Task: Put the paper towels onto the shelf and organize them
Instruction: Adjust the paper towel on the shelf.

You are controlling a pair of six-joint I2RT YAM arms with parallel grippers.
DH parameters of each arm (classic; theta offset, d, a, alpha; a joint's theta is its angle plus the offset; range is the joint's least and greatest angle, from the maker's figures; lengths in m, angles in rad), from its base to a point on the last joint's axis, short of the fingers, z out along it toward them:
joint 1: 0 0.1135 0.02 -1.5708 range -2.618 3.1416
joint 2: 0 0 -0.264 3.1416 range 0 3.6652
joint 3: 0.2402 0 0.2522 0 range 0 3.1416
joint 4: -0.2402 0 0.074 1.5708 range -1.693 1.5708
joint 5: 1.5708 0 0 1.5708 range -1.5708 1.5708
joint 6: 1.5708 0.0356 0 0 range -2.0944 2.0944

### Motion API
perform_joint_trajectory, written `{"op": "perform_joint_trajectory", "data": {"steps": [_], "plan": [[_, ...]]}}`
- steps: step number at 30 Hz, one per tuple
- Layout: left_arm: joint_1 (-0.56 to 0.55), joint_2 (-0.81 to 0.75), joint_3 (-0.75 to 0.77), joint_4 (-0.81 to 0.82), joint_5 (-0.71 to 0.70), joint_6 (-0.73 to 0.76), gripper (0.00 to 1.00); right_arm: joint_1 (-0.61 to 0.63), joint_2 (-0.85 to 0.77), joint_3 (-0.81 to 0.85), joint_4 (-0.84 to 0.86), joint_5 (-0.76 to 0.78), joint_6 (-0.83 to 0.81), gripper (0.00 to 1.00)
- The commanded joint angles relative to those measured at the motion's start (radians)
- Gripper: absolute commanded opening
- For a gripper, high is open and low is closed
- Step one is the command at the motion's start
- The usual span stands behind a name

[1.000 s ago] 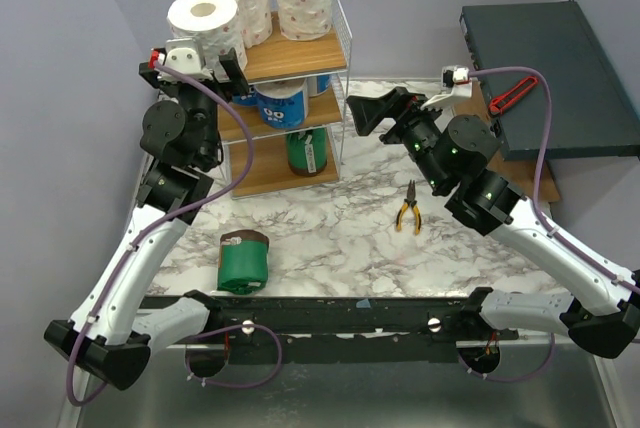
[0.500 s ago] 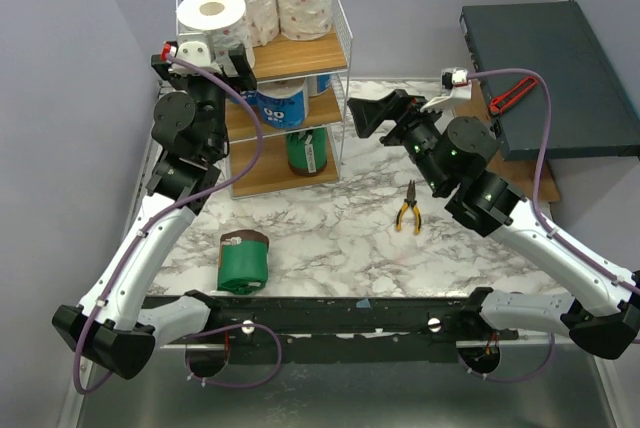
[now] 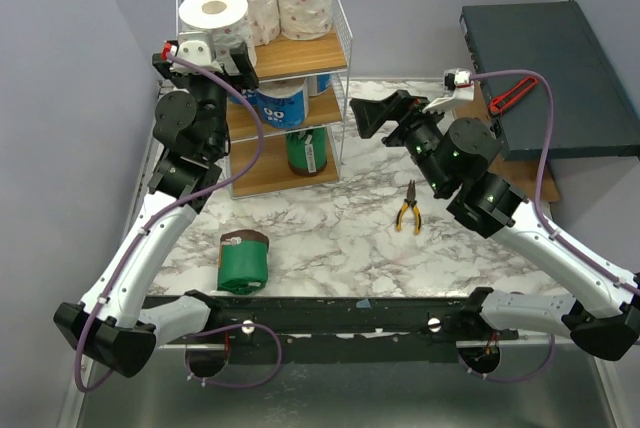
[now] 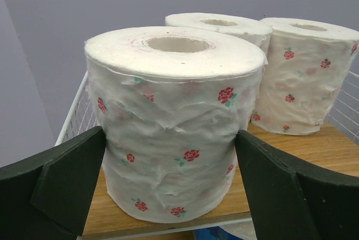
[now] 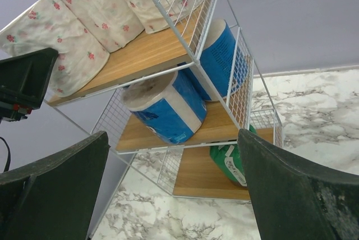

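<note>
Our left claw [image 4: 171,189] stands wide open at the top tier, its dark jaws on either side of the front white paper towel roll with red flowers [image 4: 174,133]. It grips nothing, and we cannot tell whether the jaws touch the paper. That roll stands upright on the top wooden board of the tall white wire shelf [image 4: 331,150], and two more flowered white rolls [image 4: 303,77] stand upright just behind it. Our right claw [image 5: 174,195] hangs to the shelf's right, also fully spread and empty, and faces the rack. On the middle tier we see two blue-wrapped rolls [image 5: 168,108], and on the bottom tier a green-wrapped roll [image 5: 230,161]. Another green-wrapped roll with brown ends [image 3: 243,261] lies on its side on the marble bench [image 3: 330,228], near the left arm. Small yellow-handled pliers [image 3: 407,210] lie near the right arm.
</note>
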Motion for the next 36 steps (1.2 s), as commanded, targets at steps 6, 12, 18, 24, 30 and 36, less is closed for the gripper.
{"op": "perform_joint_trajectory", "data": {"steps": [6,12,18,24,30,36], "plan": [[0.002,-0.064,0.04,-0.053,0.054,-0.006,0.96,0.002,-0.011,-0.006,-0.024,0.023,-0.016,1.0],[0.002,-0.122,0.041,-0.11,0.053,0.031,0.98,0.002,-0.008,-0.005,-0.024,0.011,-0.008,1.0],[0.002,-0.191,0.024,-0.166,0.048,0.018,0.99,0.002,-0.009,-0.006,-0.025,0.0,0.001,1.0],[0.002,-0.308,-0.008,-0.208,0.147,-0.07,0.73,0.003,-0.018,-0.015,-0.029,-0.001,0.008,1.0],[0.002,-0.327,-0.019,-0.269,0.288,-0.117,0.0,0.002,-0.021,-0.026,-0.029,0.001,0.014,1.0],[0.002,-0.259,-0.024,-0.254,0.365,-0.132,0.0,0.003,-0.019,-0.029,-0.029,-0.004,0.018,1.0]]}}
